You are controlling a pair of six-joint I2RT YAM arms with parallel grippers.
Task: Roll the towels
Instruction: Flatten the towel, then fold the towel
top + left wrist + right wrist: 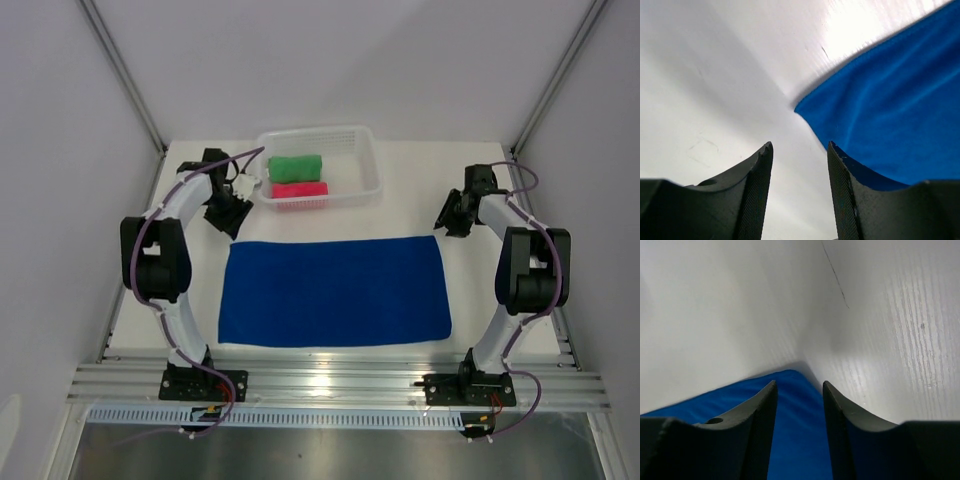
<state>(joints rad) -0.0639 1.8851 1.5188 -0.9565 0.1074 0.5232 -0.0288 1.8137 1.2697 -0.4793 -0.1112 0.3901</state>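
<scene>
You have the blue towel [335, 291] spread flat on the table [420, 215]; the green towel [295, 166] and pink towel [299, 189] sit rolled in the basket [371, 160]. Your left gripper [800, 150] hangs by its far left corner, your right gripper [800, 387] by the far right, both jaws narrowly parted, empty.

The blue towel [335, 291] lies spread flat on the counter [480, 290], its long side running left to right. The green towel [295, 166] and pink towel [299, 189] lie rolled and touching in the basket [372, 160] behind it, the green one farther back.
</scene>
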